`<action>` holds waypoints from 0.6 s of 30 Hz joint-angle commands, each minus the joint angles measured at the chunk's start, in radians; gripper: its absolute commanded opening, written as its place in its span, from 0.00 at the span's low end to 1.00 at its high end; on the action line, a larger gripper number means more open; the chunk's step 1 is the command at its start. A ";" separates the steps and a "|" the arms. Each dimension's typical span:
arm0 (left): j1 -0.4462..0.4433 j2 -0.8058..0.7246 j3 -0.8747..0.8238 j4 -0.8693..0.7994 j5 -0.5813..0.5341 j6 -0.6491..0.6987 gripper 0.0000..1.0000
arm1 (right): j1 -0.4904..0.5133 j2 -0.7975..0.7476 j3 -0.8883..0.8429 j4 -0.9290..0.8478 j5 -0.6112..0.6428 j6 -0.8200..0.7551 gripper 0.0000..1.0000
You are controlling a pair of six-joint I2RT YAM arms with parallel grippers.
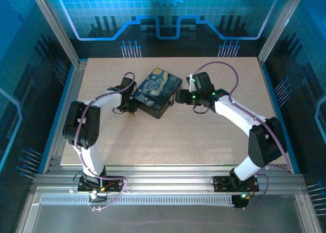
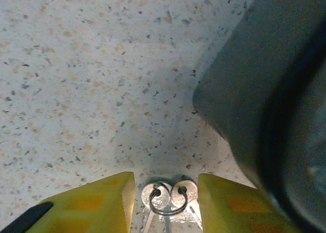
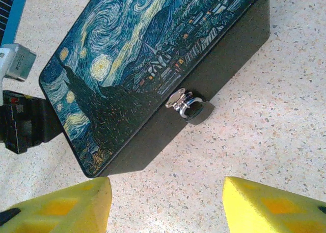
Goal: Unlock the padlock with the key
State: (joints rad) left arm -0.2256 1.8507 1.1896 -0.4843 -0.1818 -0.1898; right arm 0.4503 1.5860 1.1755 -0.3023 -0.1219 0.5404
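The tiny dark padlock (image 3: 192,108) hangs by its silvery shackle from the hasp on the side wall of the dark box with the swirl-painted lid (image 3: 137,55). My right gripper (image 3: 165,207) stands open a short way in front of it, over bare table. Two small silvery keys (image 2: 159,195) on a wire ring lie flat on the table by the box's other side (image 2: 244,106). My left gripper (image 2: 166,192) is low over them. Its yellow fingers (image 2: 97,205) stand on either side of the keys with small gaps, so it is open.
The box (image 1: 157,90) sits mid-table between the two grippers, left gripper (image 1: 131,110) and right gripper (image 1: 177,98). The speckled tabletop (image 1: 178,141) stretches toward the near edge. Metal frame rails border the table on both sides.
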 commanded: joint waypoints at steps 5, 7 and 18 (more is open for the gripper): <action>-0.012 0.010 0.004 -0.043 0.091 0.055 0.34 | -0.018 0.020 -0.004 -0.002 -0.041 -0.016 0.59; -0.011 0.005 -0.005 -0.048 0.099 0.058 0.32 | -0.018 0.024 -0.004 0.003 -0.049 -0.013 0.59; -0.029 -0.002 -0.007 -0.083 -0.009 0.069 0.24 | -0.018 0.031 -0.014 0.018 -0.067 -0.005 0.59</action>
State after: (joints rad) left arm -0.2485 1.8614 1.1885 -0.5262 -0.1448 -0.1463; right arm 0.4435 1.6115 1.1751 -0.2955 -0.1669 0.5407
